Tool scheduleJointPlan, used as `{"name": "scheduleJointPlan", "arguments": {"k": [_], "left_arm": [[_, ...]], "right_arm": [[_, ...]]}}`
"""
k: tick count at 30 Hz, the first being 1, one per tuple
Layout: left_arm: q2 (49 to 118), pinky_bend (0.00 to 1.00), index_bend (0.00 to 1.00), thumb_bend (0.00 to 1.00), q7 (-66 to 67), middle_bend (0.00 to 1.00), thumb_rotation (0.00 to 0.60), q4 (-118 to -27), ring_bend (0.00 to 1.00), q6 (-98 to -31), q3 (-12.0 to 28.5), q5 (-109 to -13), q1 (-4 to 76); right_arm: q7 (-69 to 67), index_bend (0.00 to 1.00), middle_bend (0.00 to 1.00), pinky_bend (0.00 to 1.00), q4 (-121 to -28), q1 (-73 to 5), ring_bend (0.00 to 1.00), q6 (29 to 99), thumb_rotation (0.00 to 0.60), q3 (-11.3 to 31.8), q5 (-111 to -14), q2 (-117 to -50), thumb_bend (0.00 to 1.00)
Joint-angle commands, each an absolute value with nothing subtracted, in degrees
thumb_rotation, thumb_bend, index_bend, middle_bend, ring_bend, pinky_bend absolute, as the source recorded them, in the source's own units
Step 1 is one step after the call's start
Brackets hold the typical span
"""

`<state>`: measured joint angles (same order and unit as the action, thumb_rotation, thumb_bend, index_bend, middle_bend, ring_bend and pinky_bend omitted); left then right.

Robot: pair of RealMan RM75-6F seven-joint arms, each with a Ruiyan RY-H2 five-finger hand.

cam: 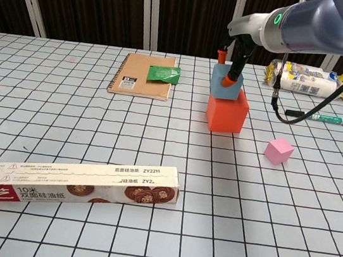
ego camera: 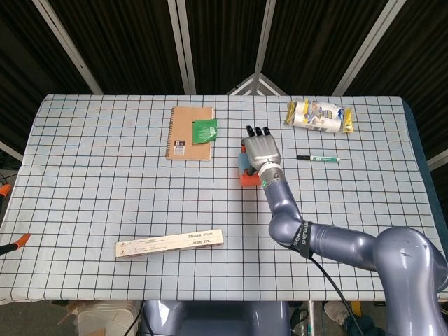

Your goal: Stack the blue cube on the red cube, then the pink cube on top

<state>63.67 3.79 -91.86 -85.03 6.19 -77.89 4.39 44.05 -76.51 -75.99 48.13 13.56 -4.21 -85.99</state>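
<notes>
**Open cloth in front, clutter behind the stack**

The red cube (cam: 227, 112) with the blue cube (cam: 225, 85) on it, held by the right hand (cam: 232, 65), blocks the table's centre. Behind stand the notebook (cam: 140, 75), snack packet (cam: 303, 80) and marker (cam: 317, 116). The pink cube (cam: 278, 151) sits to the right with bare cloth around it; the long box (cam: 71, 182) lies well apart at front left.

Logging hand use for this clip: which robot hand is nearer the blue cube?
Right. The right robot hand grips the blue cube over the red cube; the left robot hand is only just visible at the head view's left edge.
</notes>
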Motion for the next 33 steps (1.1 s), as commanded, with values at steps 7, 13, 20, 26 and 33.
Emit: {"name": "scheduleJointPlan", "arguments": {"k": [7,13,20,26,33], "left_arm": [[63.70,0.00,0.03,0.11,3.85,0.00,0.600,-91.87,0.00,-84.99,6.30,-77.65,4.40],[63.73,0.00,0.03,0.11,3.95,0.00,0.600,-91.87,0.00,-85.01,6.25,-77.73,4.40],[63.76,0.00,0.03,0.11,4.16,0.00,0.600,-91.90,0.00,-84.81,6.24,-77.63,4.50],[63.77,0.00,0.03,0.11,4.21,0.00,0.600,-91.94,0.00,-84.94,6.29,-77.57,4.45],[63.82,0.00,0.03,0.11,4.43,0.00,0.600,-91.95,0.00,-84.82,6.28,-77.52,4.53]], "right_arm": [[44.21,0.57,0.00,0.00,-76.42,-75.79,0.05,47.37,0.600,13.38,-4.25,-85.88,0.50],[44.23,0.57,0.00,0.00,-76.58,-75.80,0.05,47.38,0.600,13.42,-4.34,-85.75,0.50],[44.30,0.57,0.00,0.00,-76.33,-75.70,0.05,47.09,0.600,13.22,-4.11,-85.66,0.50],[44.55,0.57,0.00,0.00,-75.88,-75.74,0.05,46.81,0.600,12.99,-3.84,-85.69,0.50],[44.60,0.57,0.00,0.00,-75.90,-75.81,0.05,46.70,0.600,12.98,-3.91,-85.64,0.50]]}}
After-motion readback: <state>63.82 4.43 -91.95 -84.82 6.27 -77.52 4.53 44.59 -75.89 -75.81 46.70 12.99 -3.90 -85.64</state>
